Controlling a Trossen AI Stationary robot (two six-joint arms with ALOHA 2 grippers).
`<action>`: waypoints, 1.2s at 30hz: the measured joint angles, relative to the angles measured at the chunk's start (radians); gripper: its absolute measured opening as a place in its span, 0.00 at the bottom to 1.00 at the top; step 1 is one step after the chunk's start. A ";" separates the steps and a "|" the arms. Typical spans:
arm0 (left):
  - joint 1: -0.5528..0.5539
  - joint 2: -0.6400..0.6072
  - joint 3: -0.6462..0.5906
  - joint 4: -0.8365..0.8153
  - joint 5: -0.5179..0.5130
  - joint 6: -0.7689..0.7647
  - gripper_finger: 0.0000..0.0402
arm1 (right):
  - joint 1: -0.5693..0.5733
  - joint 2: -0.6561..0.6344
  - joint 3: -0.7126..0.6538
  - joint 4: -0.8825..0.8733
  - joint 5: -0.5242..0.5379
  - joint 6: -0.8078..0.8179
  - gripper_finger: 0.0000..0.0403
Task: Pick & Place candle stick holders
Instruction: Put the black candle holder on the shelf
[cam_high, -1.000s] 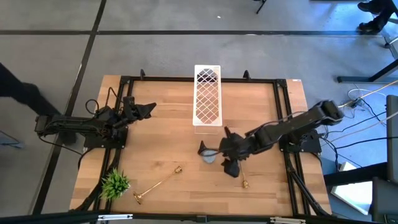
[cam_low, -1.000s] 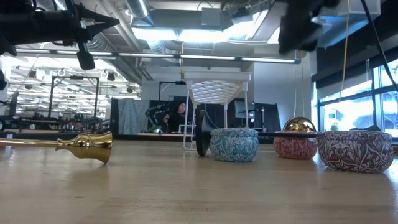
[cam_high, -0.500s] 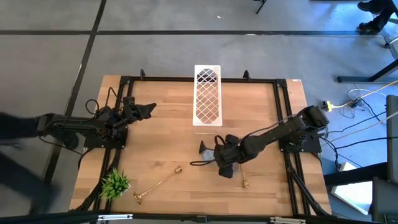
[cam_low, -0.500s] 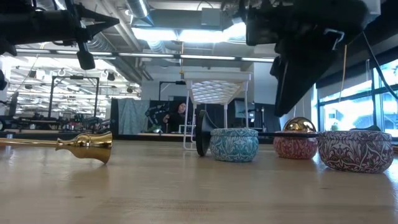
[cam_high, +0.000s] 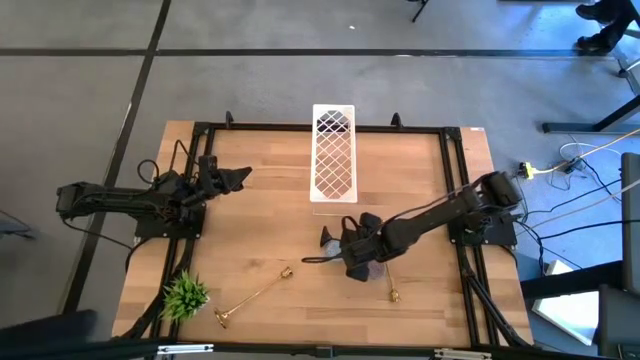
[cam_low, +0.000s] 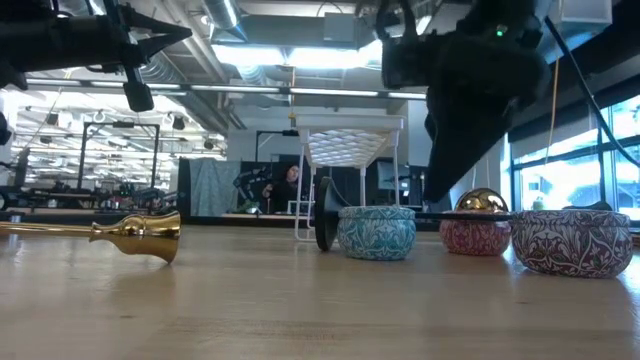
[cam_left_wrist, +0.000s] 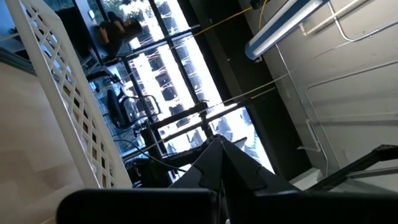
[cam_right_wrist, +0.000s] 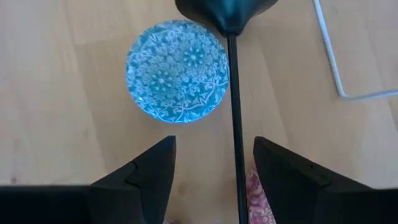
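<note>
Right gripper (cam_right_wrist: 211, 165), fingers spread apart and empty, is hovering over the black candle stick holder (cam_right_wrist: 235, 106) lying flat on the table (cam_high: 260, 230) beside a blue patterned tin (cam_right_wrist: 177, 71); left gripper (cam_high: 238, 177), closed, is waiting aside.

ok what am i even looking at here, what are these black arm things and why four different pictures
These are two robot arms at a wooden table, each ending in a two-finger pincer. One picture looks straight down, one looks level across the tabletop, and two come from cameras on the arms' wrists.

The left pincer waits shut near the table's left edge. The right pincer hangs open over a black candle stick holder lying flat beside a blue patterned tin; it holds nothing.

Also on the table: a white lattice rack, two gold candle stick holders, and a small green plant tuft.
</note>
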 joint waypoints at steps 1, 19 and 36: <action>0.000 0.000 0.000 0.000 0.000 0.000 0.00 | -0.001 0.003 0.000 -0.004 -0.002 0.000 0.55; 0.000 0.002 0.000 -0.011 0.008 -0.006 0.00 | -0.033 0.079 -0.017 0.019 -0.011 0.042 0.55; 0.000 0.002 0.000 -0.017 0.026 -0.009 0.00 | -0.035 0.085 -0.016 0.038 -0.112 0.173 0.12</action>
